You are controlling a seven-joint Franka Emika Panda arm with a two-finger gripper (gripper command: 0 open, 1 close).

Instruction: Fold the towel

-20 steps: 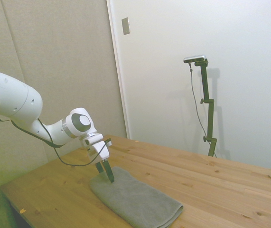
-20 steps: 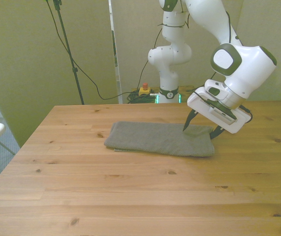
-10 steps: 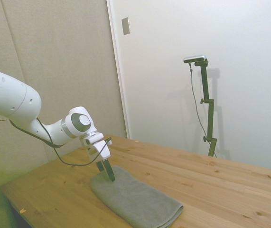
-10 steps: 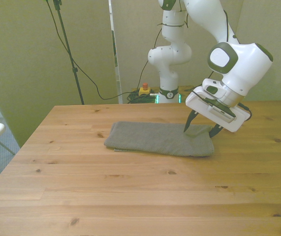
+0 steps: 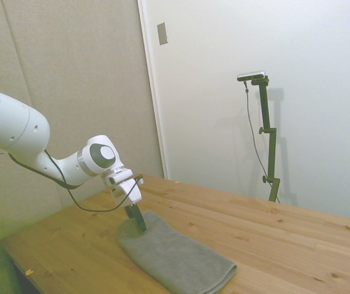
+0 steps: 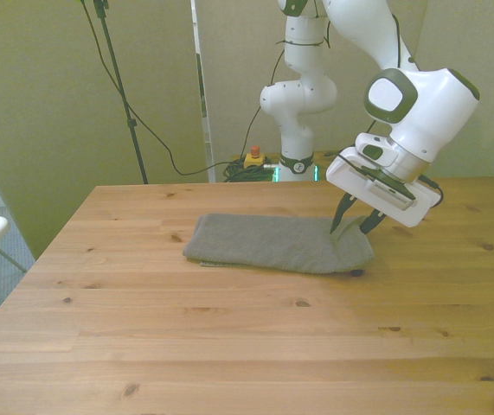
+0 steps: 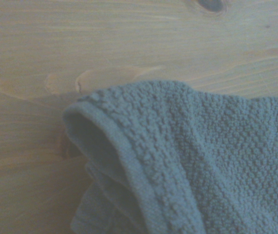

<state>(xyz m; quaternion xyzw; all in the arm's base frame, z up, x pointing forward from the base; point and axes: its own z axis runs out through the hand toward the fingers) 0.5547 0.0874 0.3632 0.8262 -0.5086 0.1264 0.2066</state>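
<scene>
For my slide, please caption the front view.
Gripper shut on the towel end at the front view's right.

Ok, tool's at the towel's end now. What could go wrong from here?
The tool pinches only the towel's end at the front view's right. The wrist view shows the top layer lifted off lower layers, so it may take one layer only and fold unevenly. The thick terry could also slip out mid-lift, or the whole towel drag across the table.

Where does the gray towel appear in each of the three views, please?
Side view: the towel lies low and left of centre on the wooden table.
Front view: the towel stretches across the table's middle.
Wrist view: the towel's lifted corner fills the frame's lower right.
Shared landmark in the front and side views: the claw at the towel's end.
</scene>
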